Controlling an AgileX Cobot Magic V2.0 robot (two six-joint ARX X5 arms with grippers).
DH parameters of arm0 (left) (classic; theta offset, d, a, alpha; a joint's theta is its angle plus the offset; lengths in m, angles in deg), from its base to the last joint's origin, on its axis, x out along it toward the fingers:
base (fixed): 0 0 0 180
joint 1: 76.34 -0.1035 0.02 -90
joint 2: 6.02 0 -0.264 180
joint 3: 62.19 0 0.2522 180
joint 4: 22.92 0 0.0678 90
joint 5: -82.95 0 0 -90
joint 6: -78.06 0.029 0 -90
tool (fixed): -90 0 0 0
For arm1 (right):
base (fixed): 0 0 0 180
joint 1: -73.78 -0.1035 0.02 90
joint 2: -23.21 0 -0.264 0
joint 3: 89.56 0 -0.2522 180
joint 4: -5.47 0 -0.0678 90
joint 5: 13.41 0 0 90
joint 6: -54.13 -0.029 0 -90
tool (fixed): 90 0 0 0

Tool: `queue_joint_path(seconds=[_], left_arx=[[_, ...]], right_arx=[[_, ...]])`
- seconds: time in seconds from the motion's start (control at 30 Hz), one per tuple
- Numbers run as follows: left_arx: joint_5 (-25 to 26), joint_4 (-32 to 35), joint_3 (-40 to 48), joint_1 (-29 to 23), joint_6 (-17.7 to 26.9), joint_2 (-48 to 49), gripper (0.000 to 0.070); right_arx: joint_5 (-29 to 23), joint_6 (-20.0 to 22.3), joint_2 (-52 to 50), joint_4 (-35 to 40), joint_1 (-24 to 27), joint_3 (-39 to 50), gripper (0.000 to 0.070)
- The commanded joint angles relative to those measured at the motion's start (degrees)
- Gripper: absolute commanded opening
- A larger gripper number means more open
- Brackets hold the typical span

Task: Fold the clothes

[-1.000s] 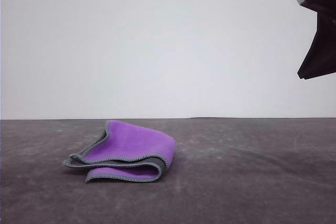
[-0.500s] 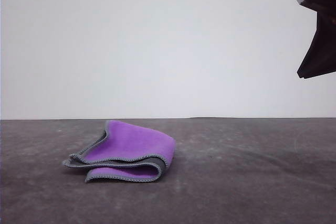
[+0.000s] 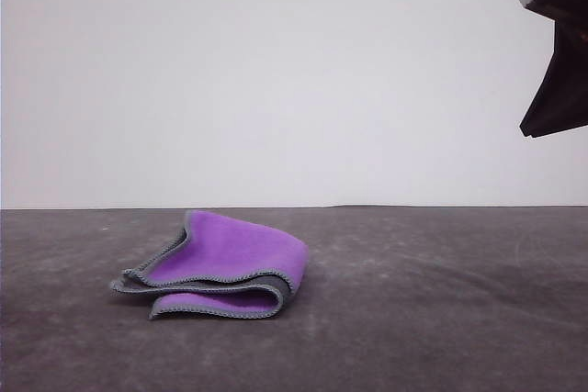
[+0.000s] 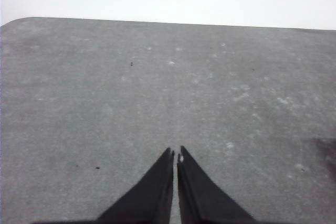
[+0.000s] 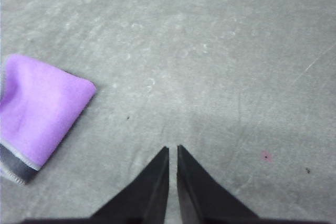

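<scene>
Right wrist view, nearest first: the right gripper hangs above bare desk, jaws closed with only a hairline slit between the tips, holding nothing. The cloth lies off to one side of those jaws and somewhat ahead, well apart from the tips, one purple corner pointing toward the open desk in front of them. A dark grey strip with pale stitched edging shows along its near border.

Left wrist view: the left gripper is likewise closed and empty, over plain grey desk.

Front view: the cloth rests on the desk left of centre, doubled over into a loose bundle, purple face outward, a grey layer sandwiched between the purple ones. Its long axis runs roughly left to right, open edges toward the left, rounded fold toward the right. It appears already folded, loosely; whether a further fold is intended is a judgement I cannot settle. The right arm is raised at the far right edge, high above the desk. By position alone the cloth lies on the left arm's side.

Limits: the right arm is cut off by the frame, and the cloth's underside and inner layers are hidden.
</scene>
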State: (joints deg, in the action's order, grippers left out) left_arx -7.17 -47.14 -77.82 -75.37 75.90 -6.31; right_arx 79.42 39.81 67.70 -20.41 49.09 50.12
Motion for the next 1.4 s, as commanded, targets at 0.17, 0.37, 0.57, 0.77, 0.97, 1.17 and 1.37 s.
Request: queue_joint_path(seconds=[0.17,0.37,0.57,0.77,0.97,1.17,1.37], left_arx=[[-0.11,-0.26,1.15,-0.15,0.57,0.11,0.0],[-0.11,-0.26,1.15,-0.15,0.57,0.11,0.0],[-0.11,-0.26,1.15,-0.15,0.57,0.11,0.0],[-0.11,-0.26,1.15,-0.15,0.57,0.11,0.0],[-0.11,-0.26,1.15,-0.15,0.57,0.11,0.0],[-0.11,-0.26,1.15,-0.15,0.57,0.11,0.0],[-0.11,-0.26,1.15,-0.15,0.57,0.11,0.0]], right_arx=[[-8.37,5.43,-3.11,-1.25,1.38,0.56,0.0024],[-10.38,7.46,-12.78,-0.21,8.95,6.47,0.0024],[-9.14,8.38,-24.67,0.09,15.6,14.03,0.0025],[-4.77,9.07,-35.13,0.1,20.13,20.36,0.0024],[-3.7,9.08,-43.58,0.84,22.75,25.32,0.0024],[-3.81,10.07,-44.28,2.96,23.45,25.69,0.0024],[-3.96,9.68,-44.28,2.85,23.43,25.86,0.0024]])
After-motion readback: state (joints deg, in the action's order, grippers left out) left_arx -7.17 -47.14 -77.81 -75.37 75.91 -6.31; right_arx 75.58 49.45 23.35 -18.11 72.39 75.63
